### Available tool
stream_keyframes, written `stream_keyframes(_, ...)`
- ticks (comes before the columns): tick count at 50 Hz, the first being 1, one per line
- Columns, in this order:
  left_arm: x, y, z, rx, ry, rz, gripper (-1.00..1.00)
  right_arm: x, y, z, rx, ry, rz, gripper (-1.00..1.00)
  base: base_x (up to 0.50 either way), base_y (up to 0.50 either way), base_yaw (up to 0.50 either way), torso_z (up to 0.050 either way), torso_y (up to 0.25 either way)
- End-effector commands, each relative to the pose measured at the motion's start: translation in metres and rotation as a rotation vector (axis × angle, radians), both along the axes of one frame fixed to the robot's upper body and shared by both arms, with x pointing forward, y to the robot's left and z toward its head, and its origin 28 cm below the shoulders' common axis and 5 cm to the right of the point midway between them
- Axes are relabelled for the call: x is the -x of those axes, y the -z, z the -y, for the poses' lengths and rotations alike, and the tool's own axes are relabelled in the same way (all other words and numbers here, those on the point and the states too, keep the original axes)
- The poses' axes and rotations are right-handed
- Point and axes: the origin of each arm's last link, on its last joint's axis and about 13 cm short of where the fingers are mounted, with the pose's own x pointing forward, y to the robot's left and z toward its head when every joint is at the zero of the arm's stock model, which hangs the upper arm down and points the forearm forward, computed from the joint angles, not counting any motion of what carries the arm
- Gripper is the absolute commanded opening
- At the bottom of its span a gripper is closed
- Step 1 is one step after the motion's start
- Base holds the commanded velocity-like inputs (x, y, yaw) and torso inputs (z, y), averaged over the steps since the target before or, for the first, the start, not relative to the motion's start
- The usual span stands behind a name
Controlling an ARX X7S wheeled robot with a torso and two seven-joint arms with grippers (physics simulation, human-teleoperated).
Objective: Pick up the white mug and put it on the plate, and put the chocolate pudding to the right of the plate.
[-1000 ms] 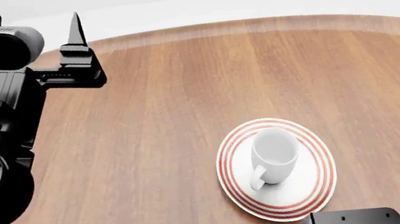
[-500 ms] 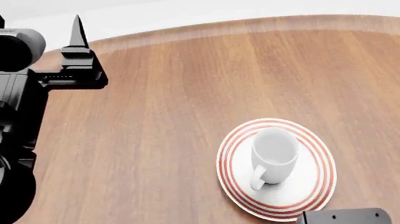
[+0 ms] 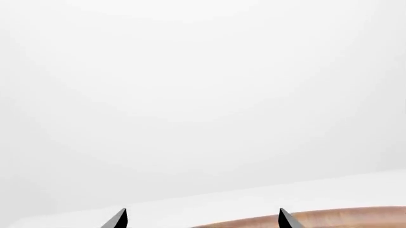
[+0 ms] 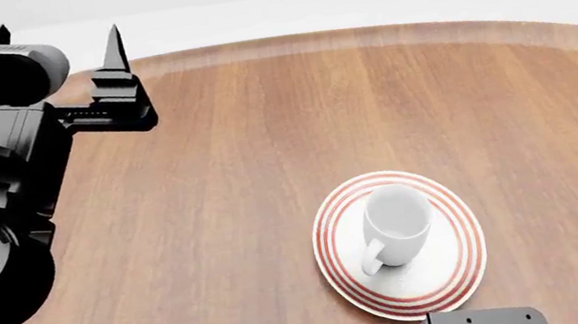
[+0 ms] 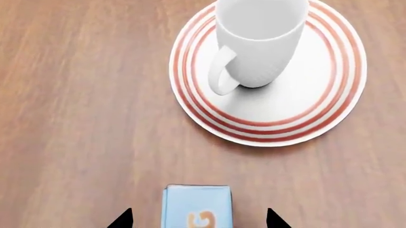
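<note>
So the white mug [image 4: 397, 226] was already upright on the plate [image 4: 343, 283], meaning only the pudding half was left for you. The chocolate pudding [image 5: 196, 206] sat on the counter [image 4: 268, 173] just on the robot's side of the plate, apart from it and not touching. In your right wrist view it was dead centre between the two tips of the right gripper [image 5: 196, 219], which were spread wider than the carton with nothing in them. Only the carton's near end showed, so I couldn't tell which way its long axis ran.

Your right arm was clearly the one for this. The left gripper [image 4: 57, 41] was parked way off over the far left edge of the counter, tips apart and empty, camera staring at blank wall.

I'd guess the next bit was just dropping straight down and closing on the carton.
</note>
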Motion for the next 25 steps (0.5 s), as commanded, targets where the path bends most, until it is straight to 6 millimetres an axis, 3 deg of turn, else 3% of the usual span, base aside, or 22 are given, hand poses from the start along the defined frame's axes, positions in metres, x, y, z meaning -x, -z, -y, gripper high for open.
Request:
stream_keyframes(1,-0.001,-0.002,0.004,0.002,0.033,0.022,1.00,-0.005,0.003,-0.001,-0.018,0.004,0.006,1.00,0.00,0.00,0.00,0.000,0.000)
stream_keyframes(25,-0.003,0.001,0.004,0.007,0.033,0.010,1.00,-0.006,0.015,-0.002,0.000,-0.008,-0.030,1.00,0.00,0.00,0.00,0.000,0.000)
